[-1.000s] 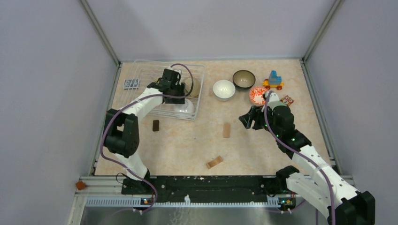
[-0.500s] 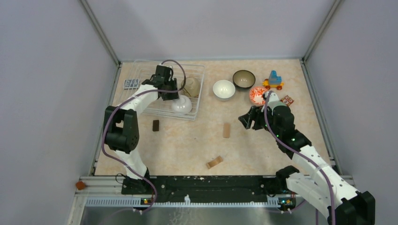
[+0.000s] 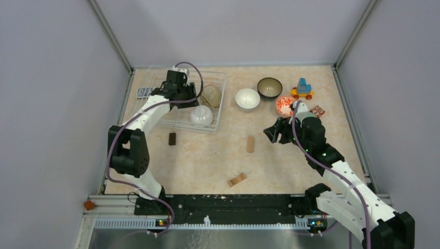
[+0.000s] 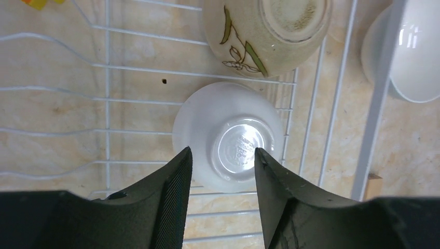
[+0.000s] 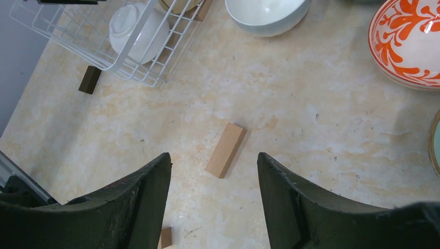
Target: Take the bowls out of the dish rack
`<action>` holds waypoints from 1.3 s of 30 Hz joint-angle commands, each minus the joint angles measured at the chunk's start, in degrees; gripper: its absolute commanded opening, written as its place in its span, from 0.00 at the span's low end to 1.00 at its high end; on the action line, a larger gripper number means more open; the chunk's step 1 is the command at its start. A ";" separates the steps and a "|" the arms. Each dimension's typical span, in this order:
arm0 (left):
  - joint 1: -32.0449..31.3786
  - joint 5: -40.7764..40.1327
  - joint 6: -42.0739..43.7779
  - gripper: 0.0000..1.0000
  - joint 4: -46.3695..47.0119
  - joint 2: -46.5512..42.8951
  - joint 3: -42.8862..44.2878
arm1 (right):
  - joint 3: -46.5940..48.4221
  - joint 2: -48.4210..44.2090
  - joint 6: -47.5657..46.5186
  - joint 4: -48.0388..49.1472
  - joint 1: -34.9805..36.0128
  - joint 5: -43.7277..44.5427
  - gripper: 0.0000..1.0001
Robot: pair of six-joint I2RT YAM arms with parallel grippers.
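Note:
The wire dish rack [image 3: 171, 120] stands at the far left. In it a white bowl [image 3: 201, 116] lies upside down, and a tan leaf-patterned bowl [image 3: 211, 95] leans on its side behind it. My left gripper [image 3: 186, 99] is open and empty above the rack. In the left wrist view the white bowl [image 4: 228, 136] shows just past the fingertips [image 4: 182, 161], untouched, with the tan bowl [image 4: 264, 33] beyond. A white bowl [image 3: 247, 99], a dark bowl [image 3: 270, 87] and an orange-patterned bowl [image 3: 285, 106] stand on the table. My right gripper [image 3: 273, 132] is open and empty above the table.
A toy vehicle [image 3: 302, 89] and a patterned block [image 3: 317, 110] sit at the far right. Wooden blocks lie on the table: a dark one [image 3: 172, 138], a tan one [image 3: 250, 144] under my right gripper [image 5: 214, 158], another [image 3: 237, 179] nearer.
My left gripper has risen a little and shifted slightly to the left above the rack. The right arm has not moved.

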 commanded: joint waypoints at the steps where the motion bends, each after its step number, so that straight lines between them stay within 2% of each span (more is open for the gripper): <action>1: -0.08 -0.46 1.95 0.55 1.17 -6.80 -0.45 | 2.45 -0.50 -0.12 0.98 0.00 -0.17 0.61; 4: -0.04 -1.97 3.26 0.61 -0.30 -9.23 -0.85 | 2.62 -0.49 -0.10 0.72 0.02 -0.17 0.61; 7: 0.00 -3.86 4.27 0.75 0.13 -13.91 -3.23 | 2.76 -0.49 -0.23 0.40 0.02 -0.11 0.61; 10: -0.04 -5.07 5.52 0.95 3.23 -18.68 -8.23 | 2.74 -0.40 -0.10 0.52 0.02 -0.37 0.61; 11: 0.17 -5.08 5.69 0.98 4.07 -20.00 -9.57 | 2.74 -0.27 -0.05 0.68 0.02 -0.50 0.61; 14: 2.19 -4.13 4.13 0.99 3.80 -21.92 -11.49 | 2.90 0.21 0.16 0.82 -0.01 -0.91 0.62; 21: 10.01 8.53 0.40 0.99 6.89 -23.47 -14.34 | 3.58 0.05 0.16 -0.34 0.02 -0.53 0.62; 28: 11.01 6.14 -0.58 0.99 8.99 -26.69 -16.75 | 2.88 -2.24 0.61 -1.14 0.02 0.13 0.64; 31: 11.09 11.97 2.58 0.99 11.72 -28.77 -18.81 | 2.80 -2.35 0.67 -1.31 0.03 0.18 0.64; 35: 10.97 20.03 5.60 0.99 6.42 -25.08 -14.46 | 2.82 -2.02 0.69 -0.77 0.00 -0.12 0.64; 39: 10.90 20.48 5.56 0.99 5.43 -21.39 -12.12 | 3.19 -1.20 0.69 -0.15 0.02 -0.74 0.64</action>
